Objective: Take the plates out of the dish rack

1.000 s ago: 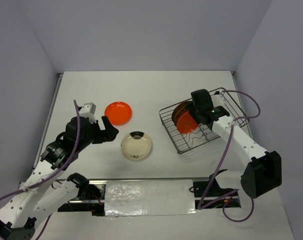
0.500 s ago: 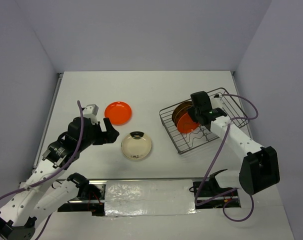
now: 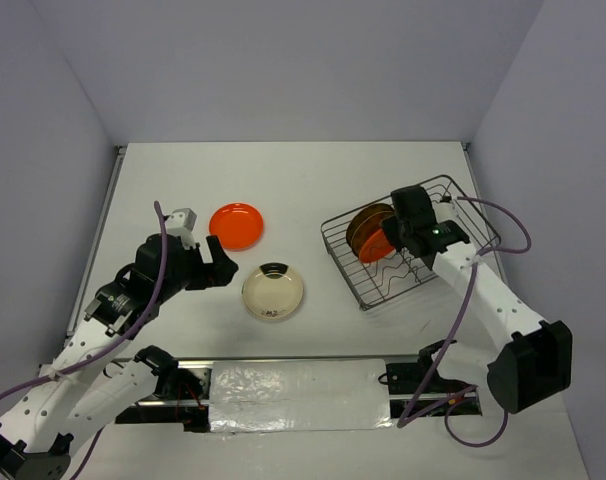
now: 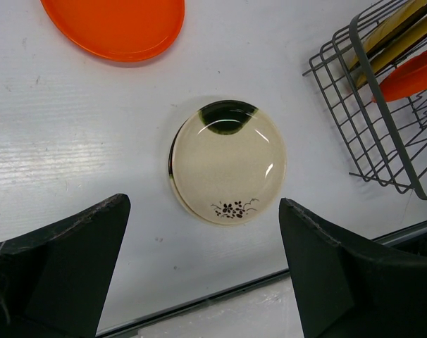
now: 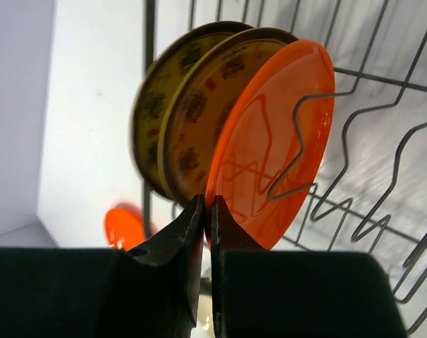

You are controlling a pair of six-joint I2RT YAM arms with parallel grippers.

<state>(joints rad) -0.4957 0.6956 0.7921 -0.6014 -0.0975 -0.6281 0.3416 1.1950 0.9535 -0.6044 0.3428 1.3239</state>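
Where my right gripper [image 5: 208, 211] reaches into the dish rack [image 5: 149, 42], its jaws are pressed almost together on the upper rim of the racked orange plate [image 5: 270, 141]; only a sliver of gap shows, with the rim running into it. I read that as a pinch on the plate.

- Racked orange plate: on edge, tilted, one wavy divider wire crossing its face in the right wrist view.
- Front patterned plate [image 5: 199, 134]: directly behind it, yellow-brown with dark markings, on edge, close against it.
- Rear patterned plate [image 5: 149, 120]: same look, right behind the front one, nearest the rack's side wall.
- Rack sits on the right half of the tabletop [image 4: 58, 127], skewed to the table edges.

Left gripper [image 4: 203, 203]: jaws spread wide, nothing between them, hanging above the tabletop.
- Cream plate [image 4: 227, 165]: flat beneath it, dark green patch at one rim, small dark flower sprig opposite.
- Loose orange plate [image 4: 115, 24]: flat on the tabletop just beyond the cream one, not touching it.
- Both plates lie well apart from the rack.
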